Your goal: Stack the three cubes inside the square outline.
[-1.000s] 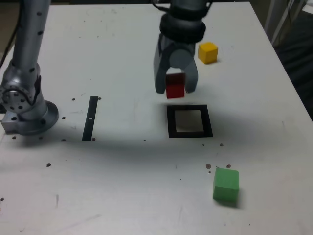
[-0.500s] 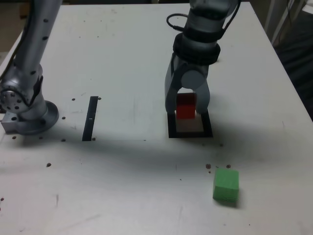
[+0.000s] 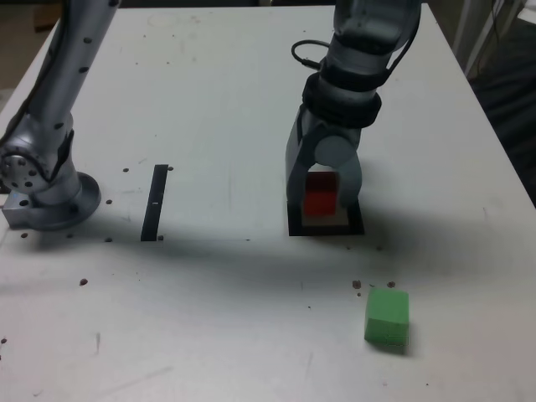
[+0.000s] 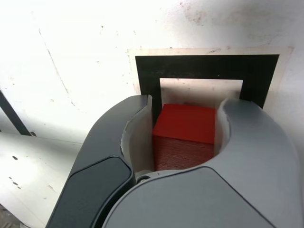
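Red cube (image 4: 184, 128) between gripper (image 3: 322, 186) fingers, set down inside square outline (image 4: 148, 71); left jaw touching, right just clear; grip loosening, apparently.

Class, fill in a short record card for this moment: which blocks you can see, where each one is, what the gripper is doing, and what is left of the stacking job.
red block: between the gripper's fingers, down over the white centre of the square outline
green block: alone on the table, nearer the camera than the outline in the exterior view
yellow block: not in view
gripper: fingers either side of the red block; a slim gap shows beside it in the wrist view, so grip or release is unclear
black strip: to the exterior view's left of the outline
stack so far: none
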Tool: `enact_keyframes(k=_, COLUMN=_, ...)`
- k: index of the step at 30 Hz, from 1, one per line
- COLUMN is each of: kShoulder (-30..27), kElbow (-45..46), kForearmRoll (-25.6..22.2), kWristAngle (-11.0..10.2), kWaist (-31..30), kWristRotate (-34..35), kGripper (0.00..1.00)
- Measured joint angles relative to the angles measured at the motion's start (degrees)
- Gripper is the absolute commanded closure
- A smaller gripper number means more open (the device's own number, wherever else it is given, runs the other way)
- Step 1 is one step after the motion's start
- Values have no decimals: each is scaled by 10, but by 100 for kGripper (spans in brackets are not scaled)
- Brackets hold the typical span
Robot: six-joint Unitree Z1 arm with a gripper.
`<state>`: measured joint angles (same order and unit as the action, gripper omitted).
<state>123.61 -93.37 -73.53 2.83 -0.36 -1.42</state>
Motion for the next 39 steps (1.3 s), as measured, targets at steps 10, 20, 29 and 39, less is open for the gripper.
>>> enact_keyframes(k=10, kShoulder=-1, kElbow=11, kForearmRoll=6, kWristAngle=0, kWaist=0, kWristRotate=0, kGripper=1)
enact_keyframes(k=20, kShoulder=-47, kElbow=28, kForearmRoll=9, kWristAngle=-36, kWaist=8, kWristRotate=0, kGripper=0)
enact_keyframes(k=29, kShoulder=-57, kElbow=-6, kForearmRoll=-12, kWristAngle=-54, kWaist=69, kWristRotate=-64, kGripper=0)
enact_keyframes(k=39, kShoulder=-27, kElbow=-92, kForearmRoll=-48, kWristAngle=-55, kWaist=160, kWristRotate=-113, kGripper=0)
